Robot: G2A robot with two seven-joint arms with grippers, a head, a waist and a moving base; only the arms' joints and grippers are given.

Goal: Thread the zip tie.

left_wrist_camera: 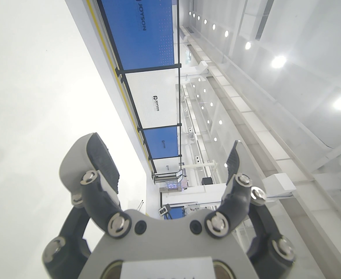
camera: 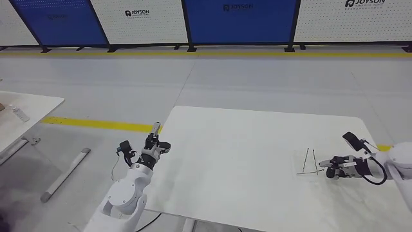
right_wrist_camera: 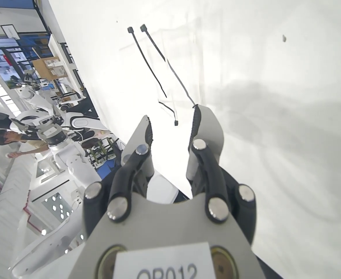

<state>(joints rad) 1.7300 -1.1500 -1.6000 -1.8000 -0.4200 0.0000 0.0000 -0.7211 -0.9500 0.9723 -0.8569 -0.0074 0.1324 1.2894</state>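
Three thin black zip ties lie on the white table [camera: 244, 167] near its right side. Two long ones [camera: 310, 160] run side by side, their heads [right_wrist_camera: 129, 29] at the far ends. A third zip tie [right_wrist_camera: 170, 111] lies crosswise by their tails. My right gripper [right_wrist_camera: 171, 116] is open and low over the table, with the crosswise tie's head between its fingertips and one long tie's tail touching or just by one fingertip [right_wrist_camera: 198, 114]. It holds nothing. My left gripper [left_wrist_camera: 167, 146] is open and empty at the table's left edge [camera: 154, 132], far from the ties.
A second white table [camera: 26, 109] with a small bottle [camera: 19, 113] stands off to the left across the floor. Blue and white panels [camera: 238, 6] line the back. The table's right edge lies close behind the right arm [camera: 386, 164].
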